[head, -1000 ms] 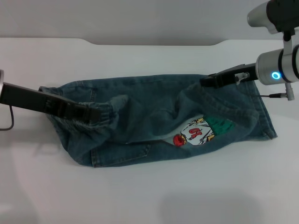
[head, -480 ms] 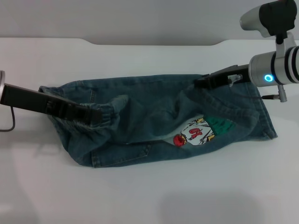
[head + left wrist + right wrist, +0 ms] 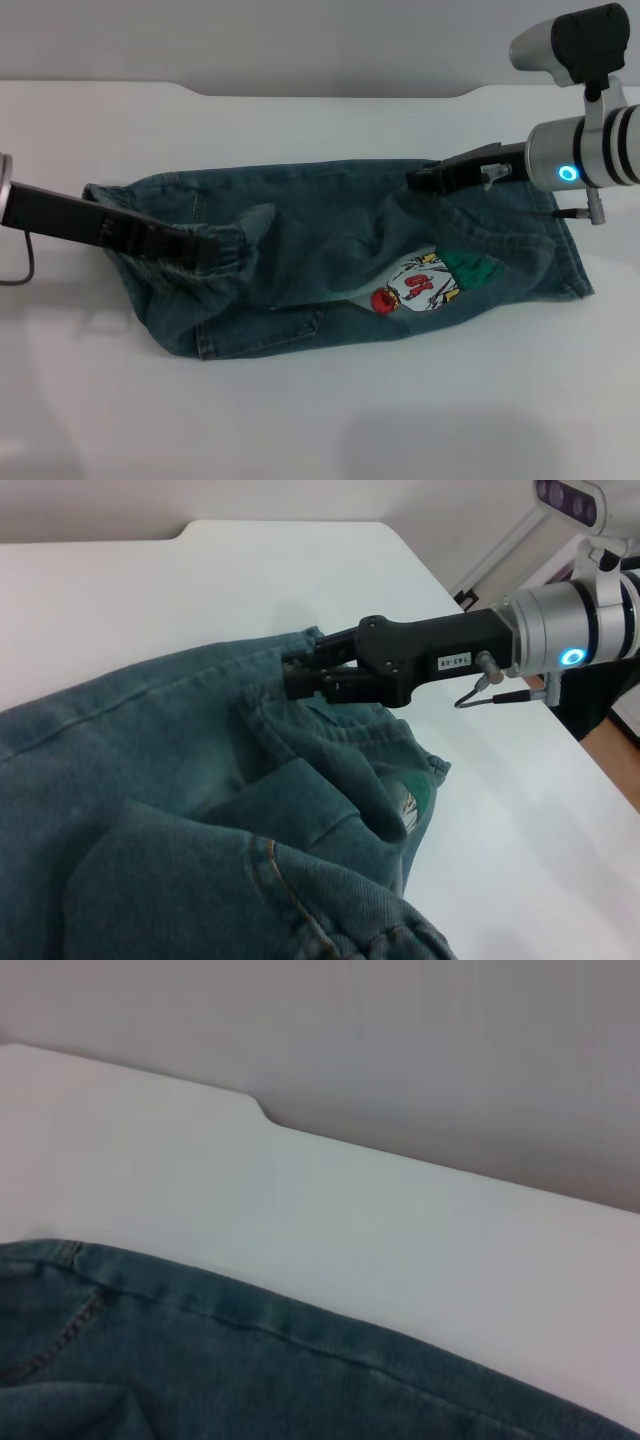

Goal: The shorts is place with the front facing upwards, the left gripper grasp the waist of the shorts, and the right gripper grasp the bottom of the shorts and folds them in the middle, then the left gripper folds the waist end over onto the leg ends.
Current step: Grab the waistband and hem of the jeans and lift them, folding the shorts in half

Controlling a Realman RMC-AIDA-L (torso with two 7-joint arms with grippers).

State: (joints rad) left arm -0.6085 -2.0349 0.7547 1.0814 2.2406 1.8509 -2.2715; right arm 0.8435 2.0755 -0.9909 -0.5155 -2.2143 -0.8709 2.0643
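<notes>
Shorts [image 3: 330, 265] lay rumpled on the bench [image 3: 300, 410], gripped at the waist by the closed left claw [image 3: 205, 247], with the right claw still part open at the far edge, so both ends were best lifted evenly only after it closed.

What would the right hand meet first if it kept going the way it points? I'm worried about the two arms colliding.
Denim first: the right hand sits at the far edge of the shorts, pointing toward the robot's left. Beyond lies more folded cloth, and the left hand sits nearer the robot, probably off that line.
</notes>
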